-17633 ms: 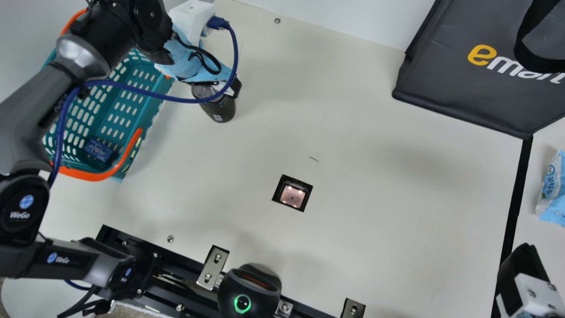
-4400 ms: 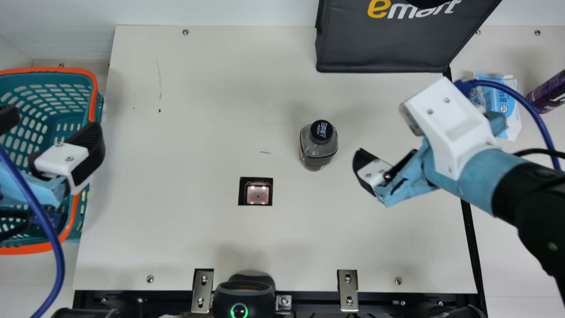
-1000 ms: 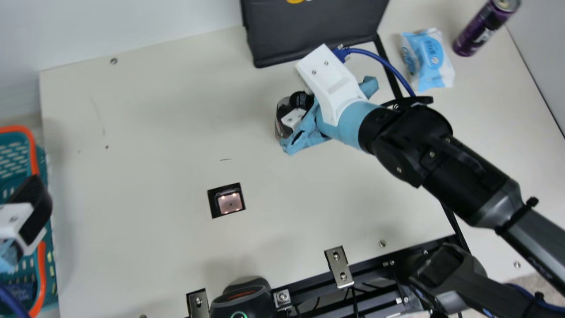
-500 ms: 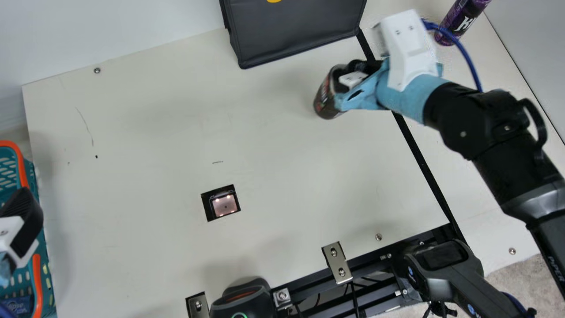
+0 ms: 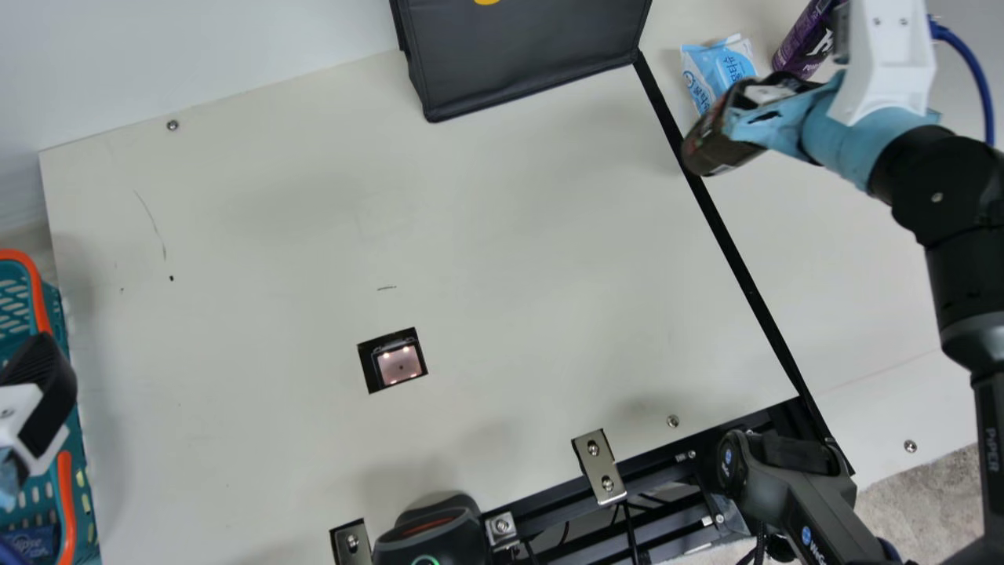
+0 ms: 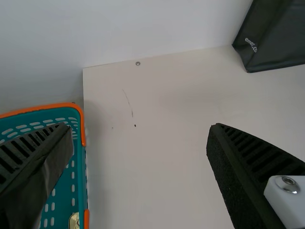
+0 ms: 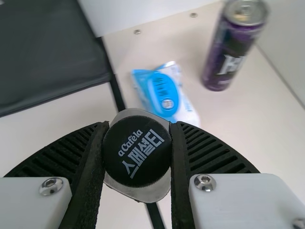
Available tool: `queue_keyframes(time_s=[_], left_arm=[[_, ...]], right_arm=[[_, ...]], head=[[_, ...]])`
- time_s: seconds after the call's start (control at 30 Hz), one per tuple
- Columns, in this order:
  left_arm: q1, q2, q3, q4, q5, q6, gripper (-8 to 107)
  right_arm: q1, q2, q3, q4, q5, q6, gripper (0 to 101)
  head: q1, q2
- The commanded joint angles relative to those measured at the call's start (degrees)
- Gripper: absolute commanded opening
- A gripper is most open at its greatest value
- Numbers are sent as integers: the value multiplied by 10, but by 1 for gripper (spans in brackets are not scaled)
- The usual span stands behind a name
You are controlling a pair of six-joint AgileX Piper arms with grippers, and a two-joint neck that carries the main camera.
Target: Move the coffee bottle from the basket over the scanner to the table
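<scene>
In the main view my right gripper [image 5: 773, 98] is shut on the coffee bottle [image 5: 710, 147], which is held tilted over the black strip at the right. From the right wrist view, the bottle's black cap [image 7: 137, 151] sits squeezed between both pads of my right gripper [image 7: 137, 150]. My left gripper [image 5: 31, 392] is at the main view's left edge, over the teal basket [image 5: 66, 502]; the left wrist view has my left gripper [image 6: 140, 138] wide open, nothing between its fingers. The scanner window [image 5: 398, 365] lies in the table [image 5: 502, 298].
A blue-and-white wipes pack [image 5: 718, 67] and a purple can [image 5: 806, 39] stand beyond the strip, close to the held bottle. A dark bag [image 5: 525, 59] is at the back. A black handheld-type scanner [image 5: 427, 530] sits at the front edge.
Gripped by my right gripper, the bottle has moved right, from the table's middle-right to above the black strip. The camera has turned a little. My left gripper looks still.
</scene>
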Motion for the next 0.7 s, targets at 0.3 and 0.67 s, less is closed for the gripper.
queue_keyframes(time_s=[0.3, 0.67], left_arm=[[0, 0, 0, 0, 0, 0, 90], [0, 0, 0, 0, 0, 0, 90]], right_arm=[[-98, 14, -6, -44, -15, 11, 0], [-125, 49, -7, -105, -61, 59, 0]], head=[[-17, -1], [-17, -1]])
